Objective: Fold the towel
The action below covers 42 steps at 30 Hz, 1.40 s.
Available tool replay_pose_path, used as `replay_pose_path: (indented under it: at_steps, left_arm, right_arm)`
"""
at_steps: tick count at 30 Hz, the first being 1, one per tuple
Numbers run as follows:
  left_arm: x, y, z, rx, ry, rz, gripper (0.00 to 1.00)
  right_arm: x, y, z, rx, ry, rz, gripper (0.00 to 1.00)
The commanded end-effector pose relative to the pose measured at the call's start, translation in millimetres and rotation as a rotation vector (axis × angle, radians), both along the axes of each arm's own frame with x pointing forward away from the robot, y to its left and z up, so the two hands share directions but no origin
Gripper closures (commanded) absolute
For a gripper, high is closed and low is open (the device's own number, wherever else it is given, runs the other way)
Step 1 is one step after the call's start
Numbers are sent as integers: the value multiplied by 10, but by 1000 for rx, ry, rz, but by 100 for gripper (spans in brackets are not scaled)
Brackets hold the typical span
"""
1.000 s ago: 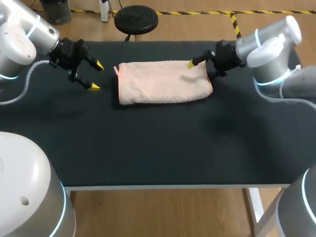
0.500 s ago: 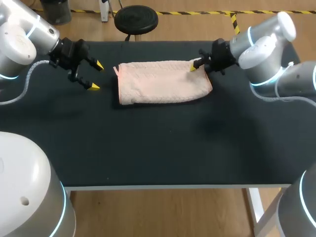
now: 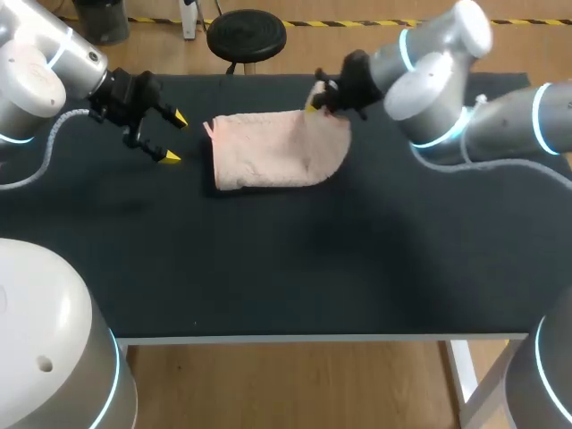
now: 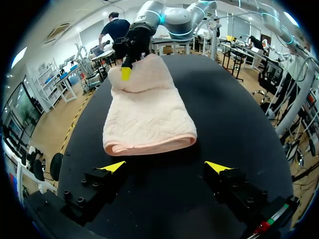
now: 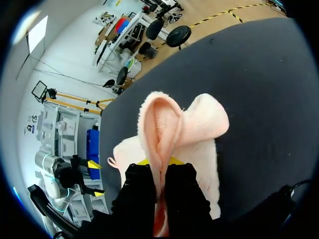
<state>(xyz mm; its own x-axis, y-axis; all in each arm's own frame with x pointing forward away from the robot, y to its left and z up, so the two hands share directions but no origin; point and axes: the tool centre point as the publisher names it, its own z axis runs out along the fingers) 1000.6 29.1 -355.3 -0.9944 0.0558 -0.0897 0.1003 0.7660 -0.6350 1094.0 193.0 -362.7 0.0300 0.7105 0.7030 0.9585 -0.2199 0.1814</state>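
The towel (image 3: 273, 150) lies on the far half of the table (image 3: 313, 259), a pink folded pad with most of its body flat on the dark top. The right gripper (image 3: 315, 98) has it by the far right corner. In the right wrist view the two fingers are pressed together on a fold of cloth that stands up between them in a loop. That corner is lifted off the table and sits over the towel's right part (from above, the right end looks bunched and rounded). The left gripper (image 3: 174, 137) is just beside the towel's left end, apart from it, with its fingers spread wide and nothing between them. In its wrist view the towel's folded edge lies ahead of the tips. The tips seem to hang just above the table, though I cannot tell for sure.
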Motion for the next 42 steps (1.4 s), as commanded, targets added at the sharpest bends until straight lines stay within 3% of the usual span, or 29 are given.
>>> replay_pose_path:
  at_steps: [1, 6, 11, 15, 16, 17, 26, 34, 37, 41, 42]
  left_arm:
    - [-5, 3, -3, -1, -3, 0, 0]
    - [-5, 3, -3, -1, -3, 0, 0]
    - [-5, 3, -3, -1, -3, 0, 0]
    - [-5, 3, -3, -1, -3, 0, 0]
    - [-5, 3, -3, -1, -3, 0, 0]
    - [-5, 3, -3, -1, -3, 0, 0]
    - [-5, 3, -3, -1, -3, 0, 0]
    - [-5, 3, -3, -1, -3, 0, 0]
    - [-5, 3, -3, -1, -3, 0, 0]
    - [-5, 3, -3, -1, -3, 0, 0]
    - [-5, 3, -3, -1, -3, 0, 0]
  right_arm:
    - [15, 444, 115, -47, -6, -12, 100]
    - [49, 894, 172, -52, -17, -22, 100]
    - [-48, 1294, 179, -45, -14, 4, 100]
    - [-113, 1464, 136, -65, -18, 3, 100]
    - [-133, 1497, 133, -78, -28, 2, 96]
    - [-153, 1522, 138, -87, -32, 3, 0]
    - [-269, 1653, 453, -62, -127, 10, 0]
    - [-210, 1520, 645, -49, -214, -30, 0]
    - [-156, 1398, 617, -123, -295, -37, 0]
    - [-135, 1278, 520, -207, -440, 62, 0]
    - [-124, 1250, 472, -272, -447, 63, 0]
